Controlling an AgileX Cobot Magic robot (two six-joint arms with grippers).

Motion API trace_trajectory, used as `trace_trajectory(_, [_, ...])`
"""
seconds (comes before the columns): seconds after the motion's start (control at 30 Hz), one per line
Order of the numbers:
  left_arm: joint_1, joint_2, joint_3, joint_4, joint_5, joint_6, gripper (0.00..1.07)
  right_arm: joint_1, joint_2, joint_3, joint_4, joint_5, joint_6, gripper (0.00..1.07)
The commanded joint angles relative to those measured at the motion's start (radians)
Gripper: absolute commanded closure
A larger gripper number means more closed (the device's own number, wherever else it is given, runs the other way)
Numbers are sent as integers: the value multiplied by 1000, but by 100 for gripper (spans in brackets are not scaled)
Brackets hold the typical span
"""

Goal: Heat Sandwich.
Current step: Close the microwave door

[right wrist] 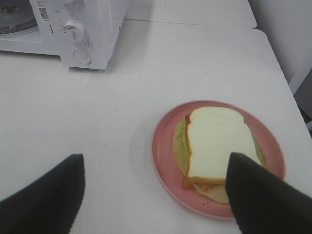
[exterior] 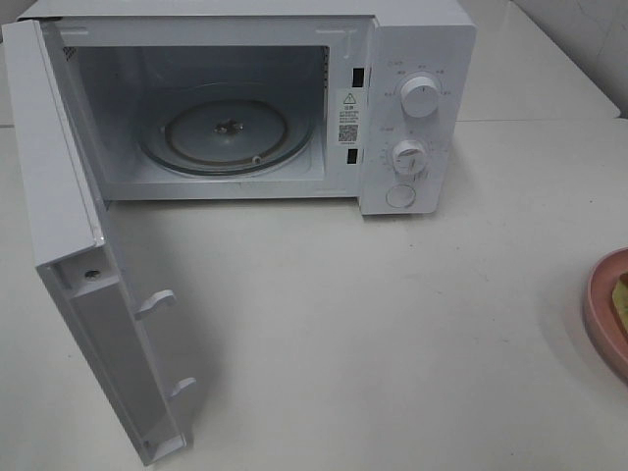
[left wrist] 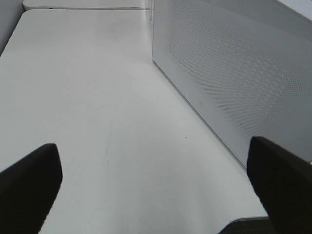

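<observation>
The sandwich (right wrist: 214, 146) lies flat on a round pink plate (right wrist: 163, 146), which sits on the white tabletop (right wrist: 122, 97) well apart from the microwave (exterior: 412, 108). It looks soft and light: bread that would dent under a hard squeeze, with loose layers that could slide apart. Taking hold of the plate's rim seems safer than pinching the bread.

The right hand (right wrist: 156, 195) hangs above the near edge of the plate, released, its fingers spread wide with nothing between them. One finger overlaps a corner of the bread in the wrist view; whether it touches is unclear.

The microwave door (exterior: 88, 294) stands wide open, the glass turntable (exterior: 231, 128) bare. The left hand (left wrist: 156, 190), likewise released and empty, hovers over the tabletop beside the door.
</observation>
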Motion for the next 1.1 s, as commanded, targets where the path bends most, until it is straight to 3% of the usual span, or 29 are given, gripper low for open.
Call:
trace_trajectory(0.03, [1, -9, 1, 2, -10, -6, 9, -9, -27, 1, 0, -12, 0, 31])
trace_trajectory(1.1, [1, -9, 1, 2, -10, -6, 9, -9, -27, 1, 0, -12, 0, 31])
